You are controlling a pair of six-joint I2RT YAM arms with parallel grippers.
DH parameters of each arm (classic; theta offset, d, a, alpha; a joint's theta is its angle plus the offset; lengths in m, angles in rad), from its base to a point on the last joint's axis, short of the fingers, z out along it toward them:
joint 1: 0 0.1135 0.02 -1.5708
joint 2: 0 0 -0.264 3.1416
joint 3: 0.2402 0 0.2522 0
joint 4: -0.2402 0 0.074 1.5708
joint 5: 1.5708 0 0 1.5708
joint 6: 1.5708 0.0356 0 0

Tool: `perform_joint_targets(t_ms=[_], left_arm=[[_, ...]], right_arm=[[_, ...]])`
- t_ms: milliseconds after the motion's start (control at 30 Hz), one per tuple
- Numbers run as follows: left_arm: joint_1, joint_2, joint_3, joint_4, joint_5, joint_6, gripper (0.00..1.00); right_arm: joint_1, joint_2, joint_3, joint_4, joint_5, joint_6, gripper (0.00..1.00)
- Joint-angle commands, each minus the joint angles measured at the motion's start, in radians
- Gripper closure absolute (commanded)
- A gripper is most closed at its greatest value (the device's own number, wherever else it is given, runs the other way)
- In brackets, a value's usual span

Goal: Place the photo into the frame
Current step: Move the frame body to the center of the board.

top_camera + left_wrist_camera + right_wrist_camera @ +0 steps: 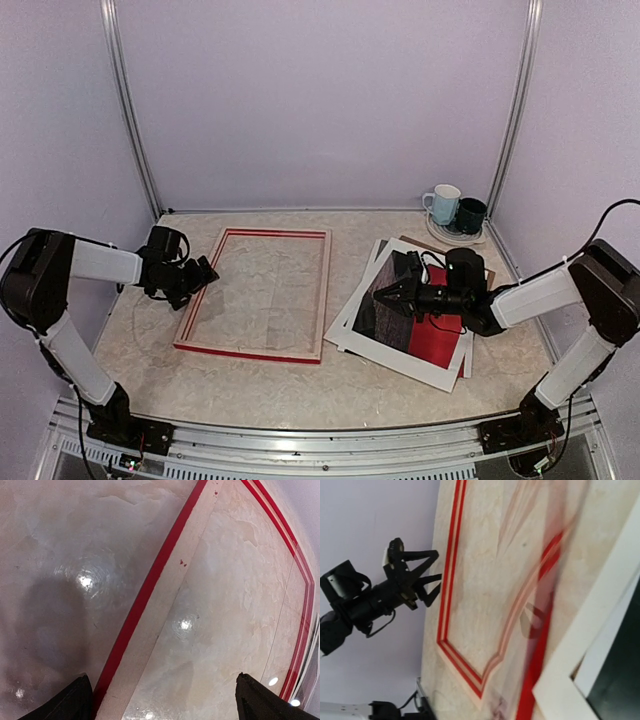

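The frame (322, 290) lies flat on the table left of centre, a red band along its pale wood rails, with bare tabletop inside it. My left gripper (203, 272) hovers open at its left rail; the left wrist view shows the wide-spread jaws (162, 675) over that rail (145, 595). The photo (437, 345), red and dark with a white border, lies tilted on a stack at the right. My right gripper (386, 297) is shut well above the photo's left part. The right wrist view shows the photo's white border (592, 620), the frame (451, 580) partly warped behind a glossy see-through layer, and the left gripper (436, 577). Its own fingers are hidden.
A white sheet (366, 262) and a brown board (489, 273) lie under the photo. A light blue mug (443, 203) and a dark mug (471, 213) stand on a plate (455, 237) at the back right corner. Walls and metal posts close in the table.
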Motion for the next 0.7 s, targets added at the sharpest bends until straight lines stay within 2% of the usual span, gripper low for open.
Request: perform_joint_targets(t_ms=[0, 367, 667], left_arm=[[-0.049, 0.007, -0.042, -0.042, 0.045, -0.032, 0.02], [-0.129, 0.002, -0.074, 0.001, 0.049, -0.061, 0.02], [-0.169, -0.025, -0.076, 0.013, 0.052, -0.085, 0.02]], right_arm=[[0.005, 0.041, 0.021, 0.095, -0.068, 0.060, 1.00], [0.006, 0.130, 0.013, 0.303, -0.097, 0.207, 1.00], [0.008, 0.126, 0.064, 0.244, -0.066, 0.192, 1.00]])
